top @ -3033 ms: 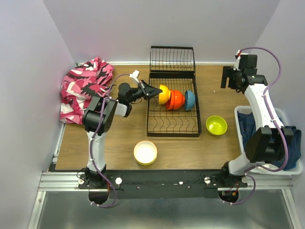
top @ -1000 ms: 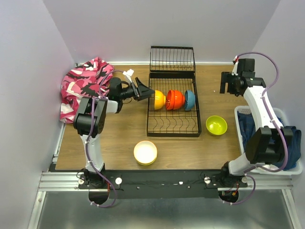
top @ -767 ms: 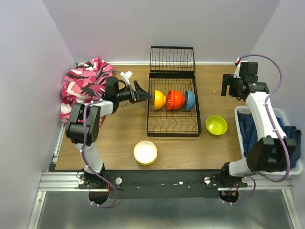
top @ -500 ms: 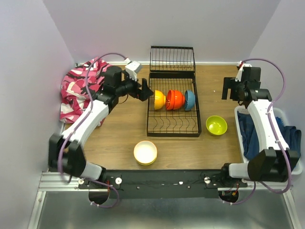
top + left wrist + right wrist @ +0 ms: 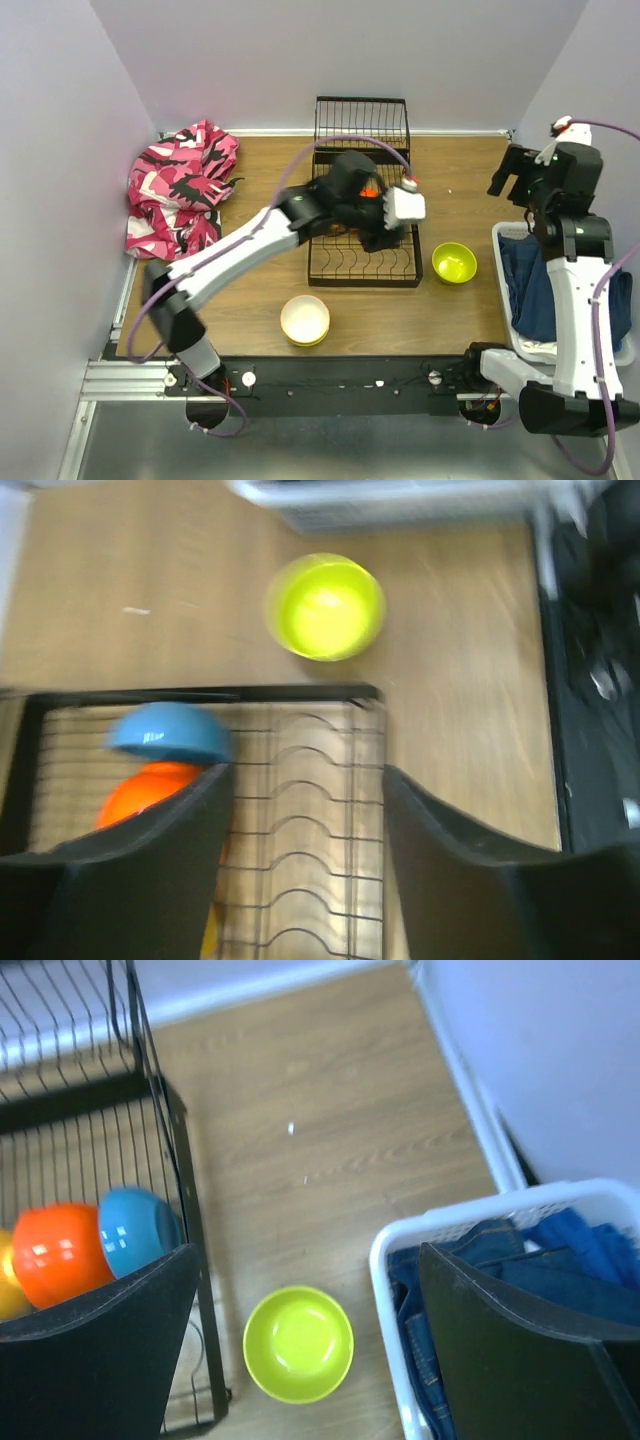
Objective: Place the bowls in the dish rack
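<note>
The black wire dish rack (image 5: pixel 332 262) holds 3 bowls standing on edge in a row: a blue bowl (image 5: pixel 140 1228), an orange-red bowl (image 5: pixel 55 1250) and an orange bowl (image 5: pixel 5 1285). A lime green bowl (image 5: pixel 454 262) sits upright just right of it, and a cream-white bowl (image 5: pixel 305 320) sits in front.

Five small round glossy plastic bowls are showing: one blue bowl (image 5: pixel 140 1230), one orange-red bowl (image 5: pixel 55 1253) and one orange bowl (image 5: pixel 5 1285) standing under the left end effector (image 5: pixel 305 780) in the one black wire dish rack (image 5: pixel 362 262), one lime green bowl (image 5: pixel 454 262) below the right end effector (image 5: pixel 308 1255), and one cream-white bowl (image 5: pixel 305 320) well apart. One white plastic basket (image 5: pixel 378 1260) and one pink camouflage cloth (image 5: pixel 175 195) are lying nearby.
</note>
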You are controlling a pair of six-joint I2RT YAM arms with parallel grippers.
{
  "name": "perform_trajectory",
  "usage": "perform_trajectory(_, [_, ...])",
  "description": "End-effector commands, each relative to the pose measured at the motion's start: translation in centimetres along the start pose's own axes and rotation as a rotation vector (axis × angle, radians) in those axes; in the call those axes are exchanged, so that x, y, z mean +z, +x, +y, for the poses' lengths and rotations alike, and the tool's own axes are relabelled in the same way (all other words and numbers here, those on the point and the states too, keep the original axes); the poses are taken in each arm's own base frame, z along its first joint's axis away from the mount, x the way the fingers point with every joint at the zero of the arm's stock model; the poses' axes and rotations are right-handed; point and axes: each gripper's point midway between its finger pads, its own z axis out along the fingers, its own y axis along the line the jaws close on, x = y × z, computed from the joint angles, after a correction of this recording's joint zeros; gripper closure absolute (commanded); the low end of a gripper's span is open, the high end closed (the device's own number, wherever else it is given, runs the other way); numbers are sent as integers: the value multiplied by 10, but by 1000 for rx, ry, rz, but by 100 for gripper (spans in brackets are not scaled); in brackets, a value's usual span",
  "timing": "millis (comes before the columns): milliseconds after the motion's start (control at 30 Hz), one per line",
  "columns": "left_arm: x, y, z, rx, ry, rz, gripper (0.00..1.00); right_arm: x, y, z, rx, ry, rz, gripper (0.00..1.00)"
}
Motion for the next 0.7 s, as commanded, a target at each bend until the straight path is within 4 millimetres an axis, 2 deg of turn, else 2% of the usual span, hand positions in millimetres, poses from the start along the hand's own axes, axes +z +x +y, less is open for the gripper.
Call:
perform_trajectory(0, [54, 42, -46, 176, 324, 148, 44, -38, -47, -18, 67, 86, -137, 3])
perform_trajectory(67, [74, 39, -50, 235, 366, 129, 44, -47, -56, -26, 100, 105, -163, 3])
perform_trajectory(100, [91, 46, -61, 247, 406, 129, 44, -49, -60, -29, 112, 112, -168, 3])
perform_trajectory(133, [99, 45, -66, 269, 423, 108, 43, -54, -65, -35, 130, 127, -176, 4])
perform_trajectory(167, [109, 40, -69, 314, 430, 76, 42, -54, -66, -37, 138, 133, -174, 4])
perform_trajectory(233, [131, 48, -89, 353, 484, 79, 41, -57, -66, -41, 143, 141, -174, 4])
perform_trajectory(267, [136, 42, -92, 386, 495, 67, 41, -56, -66, -43, 139, 147, -172, 4])
perform_trajectory(300, [148, 55, -99, 385, 526, 91, 41, -57, -64, -46, 140, 156, -169, 4])
perform_trajectory(367, [159, 55, -114, 416, 560, 80, 41, -55, -58, -52, 141, 177, -155, 4])
perform_trajectory(500, [182, 74, -131, 441, 597, 86, 42, -55, -51, -57, 140, 192, -139, 4])
perform_trajectory(667, [205, 87, -133, 431, 579, 84, 45, -54, -46, -61, 145, 205, -124, 4])
